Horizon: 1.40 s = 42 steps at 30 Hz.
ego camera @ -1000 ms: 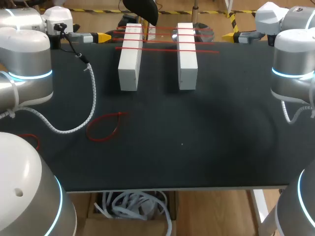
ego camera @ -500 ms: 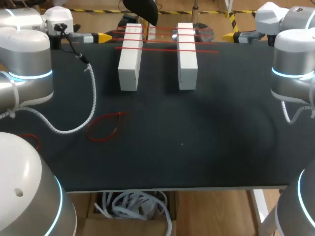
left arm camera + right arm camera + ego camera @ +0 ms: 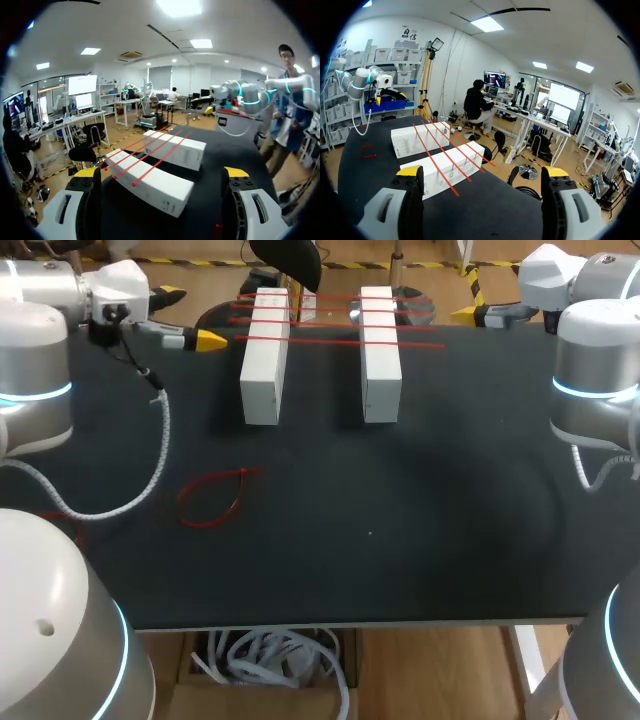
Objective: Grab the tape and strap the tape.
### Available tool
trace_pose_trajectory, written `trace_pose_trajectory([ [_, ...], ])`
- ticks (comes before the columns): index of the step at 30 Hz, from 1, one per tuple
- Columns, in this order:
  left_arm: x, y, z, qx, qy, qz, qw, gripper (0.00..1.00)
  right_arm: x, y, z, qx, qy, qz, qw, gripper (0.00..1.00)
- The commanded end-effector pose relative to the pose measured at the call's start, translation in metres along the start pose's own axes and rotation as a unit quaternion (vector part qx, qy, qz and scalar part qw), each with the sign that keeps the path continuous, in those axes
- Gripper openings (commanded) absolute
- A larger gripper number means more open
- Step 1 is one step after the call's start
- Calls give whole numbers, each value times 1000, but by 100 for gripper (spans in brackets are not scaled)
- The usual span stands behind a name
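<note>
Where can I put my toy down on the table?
The biggest bare patch of the black table lies in front of the two white boxes and right of the looped red strap. The gap between the boxes is bare, but four red straps cross above it. The far left is crowded by the left arm's open fingers and cable.

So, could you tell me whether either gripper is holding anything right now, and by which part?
Nothing is held. The left gripper and the right gripper are both open and empty; the red tape loop lies untouched on the table.
</note>
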State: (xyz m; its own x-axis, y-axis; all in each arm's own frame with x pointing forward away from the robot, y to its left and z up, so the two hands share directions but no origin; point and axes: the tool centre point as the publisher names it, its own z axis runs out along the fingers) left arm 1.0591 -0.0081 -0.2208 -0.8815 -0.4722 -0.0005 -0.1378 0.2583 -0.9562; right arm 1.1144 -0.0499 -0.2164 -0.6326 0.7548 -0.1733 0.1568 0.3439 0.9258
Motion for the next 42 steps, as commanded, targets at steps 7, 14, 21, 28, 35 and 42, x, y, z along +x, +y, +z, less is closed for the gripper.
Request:
trace_pose_trajectory([
  [7, 12, 8, -9, 43, 167, 77, 982, 100, 0, 0, 0, 0, 0, 0, 1000, 100],
  [14, 12, 16, 1, 54, 207, 94, 972, 100, 0, 0, 0, 0, 0, 0, 1000, 100],
  [21, 8, 29, 12, 70, 220, 102, 968, 100, 0, 0, 0, 0, 0, 0, 1000, 100],
  [28, 0, 46, 24, 70, 238, 94, 964, 38, 0, 0, 0, 0, 0, 0, 1000, 100],
  [35, -11, 56, 32, 67, 251, 90, 961, 40, 0, 0, 0, 0, 0, 0, 1000, 100],
  [42, -19, 61, 44, 66, 271, 89, 956, 41, 0, 0, 0, 0, 0, 0, 1000, 100],
])
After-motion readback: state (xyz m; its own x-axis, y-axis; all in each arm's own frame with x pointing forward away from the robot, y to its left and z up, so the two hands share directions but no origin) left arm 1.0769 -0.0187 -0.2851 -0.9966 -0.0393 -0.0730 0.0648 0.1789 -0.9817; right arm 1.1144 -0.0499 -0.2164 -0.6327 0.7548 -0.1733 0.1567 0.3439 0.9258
